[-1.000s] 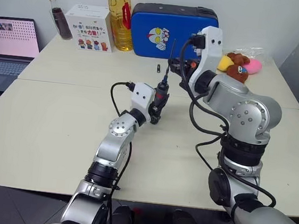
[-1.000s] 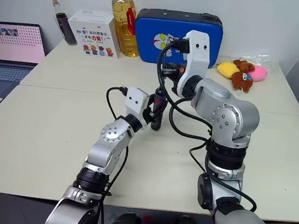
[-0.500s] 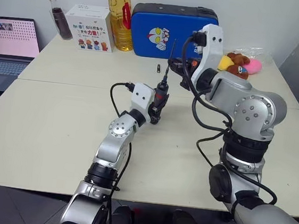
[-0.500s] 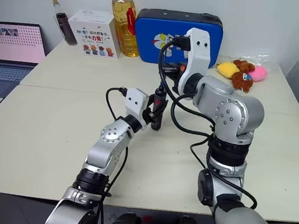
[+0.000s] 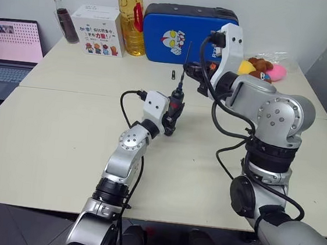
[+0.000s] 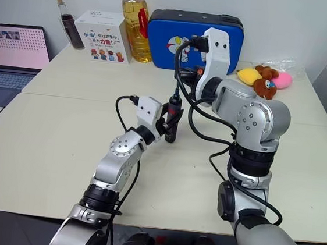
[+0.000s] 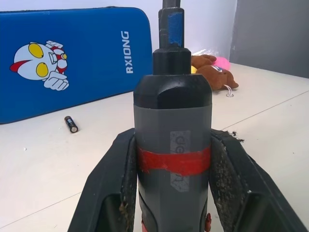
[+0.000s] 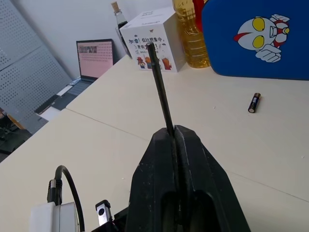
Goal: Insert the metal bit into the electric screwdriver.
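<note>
The electric screwdriver [image 5: 177, 102], black with a red band [image 7: 173, 161], stands upright over the table's middle. My left gripper [image 7: 172, 136] is shut on its body, fingers [image 7: 112, 181] on either side. Its bluish tip [image 7: 174, 28] points up. Just above and behind that tip, my right gripper [image 5: 191, 74] is shut on the metal bit [image 8: 161, 92]. The bit is a thin dark-grey rod rising out of the closed fingers [image 8: 159, 159], also seen as a fine line [image 5: 187, 53] before the blue case. Bit and screwdriver meet at the tip.
A small battery [image 5: 172, 73] lies on the table behind the grippers. Along the back stand a blue case [image 5: 167, 34], an oil bottle [image 5: 131, 21], a white box [image 5: 95, 30] and a dark bottle [image 5: 63, 19]. A laptop [image 5: 11, 45] sits far left, plush toys [image 5: 263, 68] far right.
The right arm's elbow has swung a little up and outward, while its gripper and the bit stay about where they were. The left arm and screwdriver have not moved.
</note>
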